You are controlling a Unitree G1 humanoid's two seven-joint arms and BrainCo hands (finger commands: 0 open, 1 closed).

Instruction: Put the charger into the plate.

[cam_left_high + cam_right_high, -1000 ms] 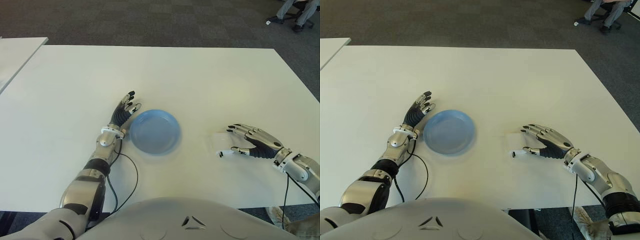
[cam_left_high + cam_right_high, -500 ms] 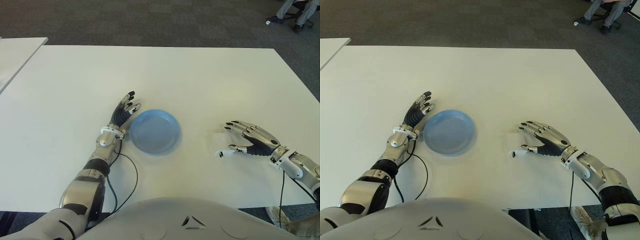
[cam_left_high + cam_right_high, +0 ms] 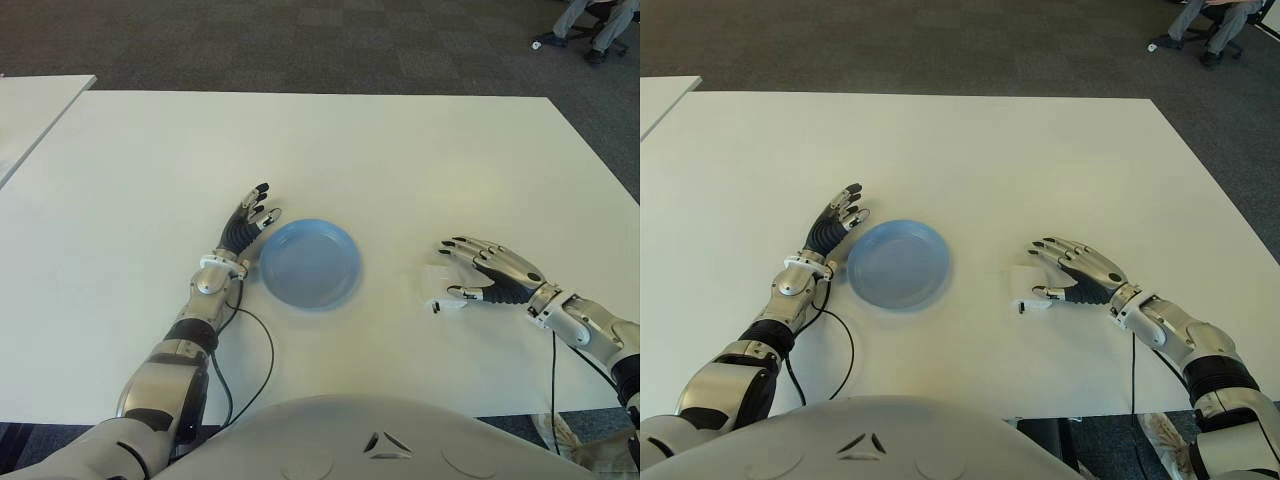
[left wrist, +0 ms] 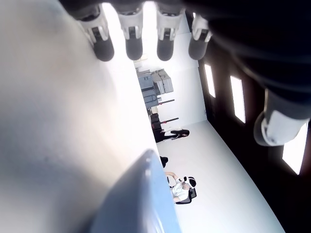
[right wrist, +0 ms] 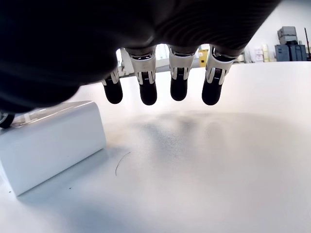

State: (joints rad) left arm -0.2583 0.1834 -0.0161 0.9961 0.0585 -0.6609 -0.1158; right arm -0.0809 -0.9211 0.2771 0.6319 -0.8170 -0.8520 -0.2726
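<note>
Right hand (image 5: 160,73) spread above white charger (image 5: 51,141).

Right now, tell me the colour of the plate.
Light blue; the plate shows best in the left eye view.

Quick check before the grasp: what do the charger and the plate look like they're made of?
Charger: likely hard white plastic, smooth matte faces, crisp boxy edges. Plate: probably plastic or melamine, uniform pale blue with a soft sheen and thin rim; ceramic can't be ruled out.

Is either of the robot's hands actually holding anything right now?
No. The right hand hovers with fingers spread beside the white charger on the table, not gripping it. The left hand is open beside the blue plate.
</note>
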